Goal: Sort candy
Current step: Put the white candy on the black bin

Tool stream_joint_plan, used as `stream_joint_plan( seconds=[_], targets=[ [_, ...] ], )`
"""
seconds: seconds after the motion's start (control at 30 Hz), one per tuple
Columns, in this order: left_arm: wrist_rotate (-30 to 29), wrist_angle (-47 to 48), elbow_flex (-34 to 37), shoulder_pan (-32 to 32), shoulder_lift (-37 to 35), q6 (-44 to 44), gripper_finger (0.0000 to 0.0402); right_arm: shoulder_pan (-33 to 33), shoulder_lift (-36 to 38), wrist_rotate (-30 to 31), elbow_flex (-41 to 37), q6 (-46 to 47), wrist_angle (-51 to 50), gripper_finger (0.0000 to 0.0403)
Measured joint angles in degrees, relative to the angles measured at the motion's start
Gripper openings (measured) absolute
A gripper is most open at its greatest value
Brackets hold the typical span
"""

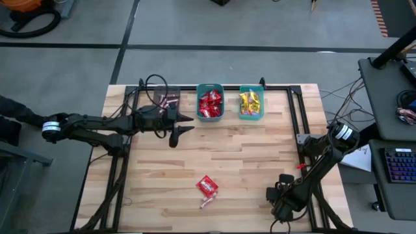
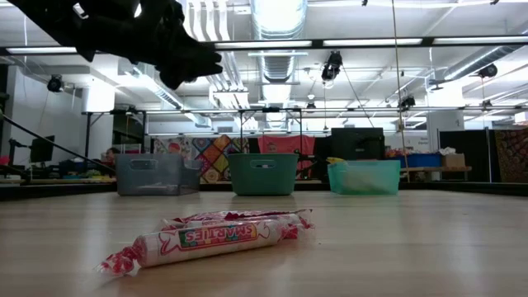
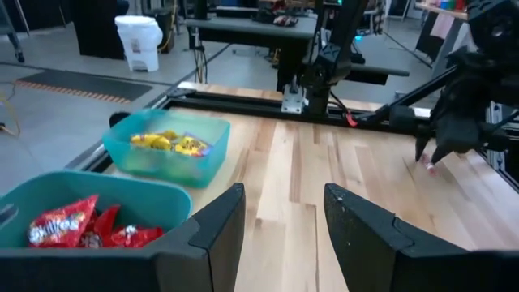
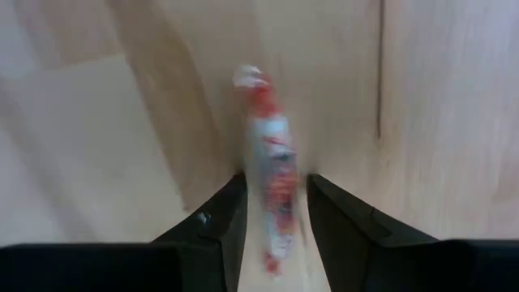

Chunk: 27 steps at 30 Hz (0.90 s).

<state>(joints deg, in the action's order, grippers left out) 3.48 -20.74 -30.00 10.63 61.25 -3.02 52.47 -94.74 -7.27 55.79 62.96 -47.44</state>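
The right wrist view shows a Smarties roll (image 4: 272, 195) between the right gripper's (image 4: 276, 215) parted fingers; the left gripper (image 3: 280, 219), at ten o'clock, stands parted and empty.

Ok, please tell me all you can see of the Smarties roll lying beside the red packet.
The Smarties roll is a slim cylinder in a glossy white wrapper with coloured letters and twisted pinkish-red ends. It lies flat on the wooden table, close beside the red packet, seemingly touching it. No fingers touch it.
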Motion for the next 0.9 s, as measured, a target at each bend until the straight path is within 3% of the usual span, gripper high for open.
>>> stream_joint_plan(
  seconds=[0.17, 0.3, 0.5, 0.57, 0.73, 0.9],
  targets=[
    [0.01, -1.39, -0.34, 0.00, 0.13, 0.23, 0.0153, -0.88, 0.13, -0.68, -3.24, -2.52, 5.49, 0.0099],
    [-0.02, -2.43, -0.34, -0.15, 0.14, -1.31, 0.0153, -1.95, 0.11, -1.06, -4.80, -3.12, 7.59, 0.0042],
    [-0.07, -3.64, -0.28, -2.01, 1.20, -3.49, 0.0153, -3.68, 1.42, 4.07, -4.37, -4.50, 9.10, 0.0010],
    [-0.08, -3.60, -0.27, -3.51, 1.31, -3.67, 0.0153, -4.37, 3.35, 8.48, -3.67, -3.90, 9.21, 0.0008],
    [-0.43, -3.86, -0.21, -8.13, 1.16, -3.55, 0.0153, -7.10, 9.93, 26.07, -2.41, -4.62, 12.14, 0.0007],
    [-4.29, -4.27, -0.21, -12.13, 1.13, -2.77, 0.0153, -11.57, 14.46, 40.32, -2.83, -19.06, 19.94, 0.0007]
  ],
)
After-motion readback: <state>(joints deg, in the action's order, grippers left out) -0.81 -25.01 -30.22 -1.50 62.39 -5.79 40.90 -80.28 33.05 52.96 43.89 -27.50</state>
